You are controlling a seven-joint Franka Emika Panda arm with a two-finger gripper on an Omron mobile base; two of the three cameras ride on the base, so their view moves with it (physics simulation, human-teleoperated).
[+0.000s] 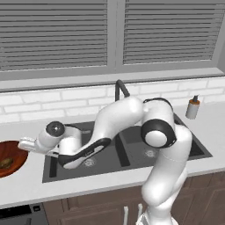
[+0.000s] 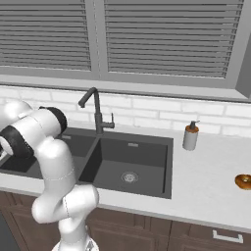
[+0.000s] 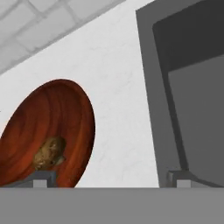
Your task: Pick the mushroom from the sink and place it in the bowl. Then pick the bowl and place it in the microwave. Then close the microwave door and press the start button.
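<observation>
The reddish-brown wooden bowl [image 1: 9, 154] sits on the white counter left of the dark double sink [image 1: 123, 152]. The brown-tan mushroom [image 1: 5, 163] lies inside it. My gripper [image 1: 22, 143] hovers beside the bowl's right rim, above the counter. In the hand view the bowl [image 3: 52, 118] fills the left side, with the mushroom [image 3: 49, 153] low inside it. My gripper [image 3: 111, 179] is open, one fingertip [image 3: 43, 178] over the bowl's edge, the other by the sink rim [image 3: 148, 87]. Nothing is between them. The microwave and its door are out of view.
A dark gooseneck faucet [image 2: 95, 112] rises behind the sink [image 2: 167, 166]. A soap dispenser [image 2: 190, 136] stands on the counter to its right, and a brown ring-shaped pastry [image 2: 243, 181] lies farther right. White brick wall and window blinds run behind.
</observation>
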